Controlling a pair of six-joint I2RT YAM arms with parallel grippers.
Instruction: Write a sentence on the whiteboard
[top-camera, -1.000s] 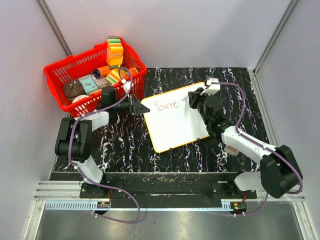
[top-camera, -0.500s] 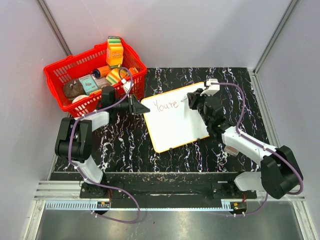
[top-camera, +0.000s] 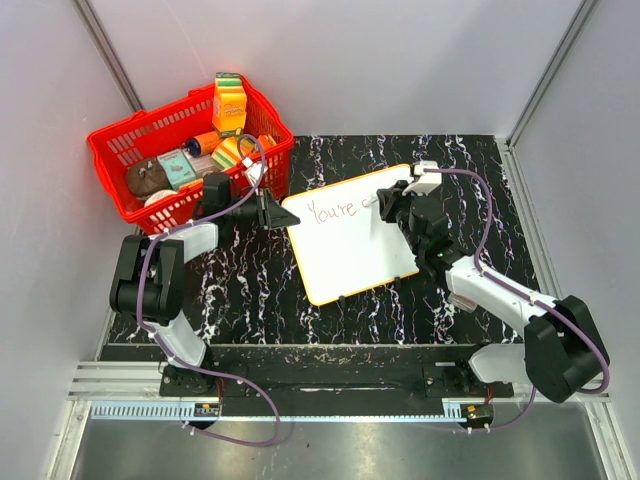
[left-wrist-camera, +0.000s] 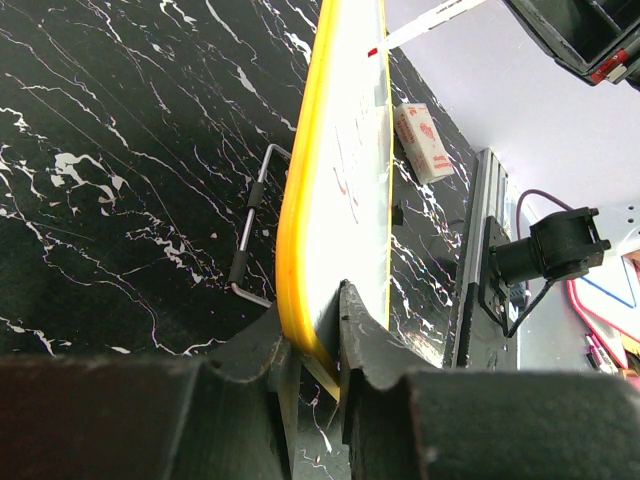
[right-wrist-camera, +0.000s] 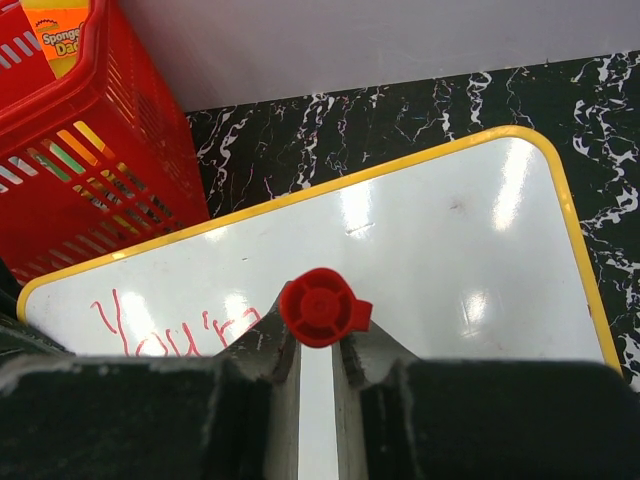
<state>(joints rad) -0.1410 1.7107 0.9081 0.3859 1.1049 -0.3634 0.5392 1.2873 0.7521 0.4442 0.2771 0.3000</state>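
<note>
The whiteboard (top-camera: 352, 240), white with an orange-yellow rim, stands tilted on the black marbled table. The sentence (top-camera: 332, 210) reads "You're" in red near its top left. My left gripper (top-camera: 272, 212) is shut on the board's left corner; the left wrist view shows its fingers (left-wrist-camera: 360, 335) pinching the yellow rim (left-wrist-camera: 298, 200). My right gripper (top-camera: 388, 200) is shut on a red marker (right-wrist-camera: 322, 306), seen end-on above the board (right-wrist-camera: 440, 230). The marker's tip (left-wrist-camera: 372, 51) meets the board just right of the lettering (right-wrist-camera: 165, 335).
A red basket (top-camera: 120, 150) of groceries stands at the back left, close behind the left gripper, and it shows in the right wrist view (right-wrist-camera: 90, 150). A small white box (left-wrist-camera: 420, 142) lies on the table beyond the board. The board's wire stand (left-wrist-camera: 252, 232) rests on the table.
My right gripper and the marker have shifted slightly to the right along the board's top, past the end of "You're". The left gripper and the board have not moved.
</note>
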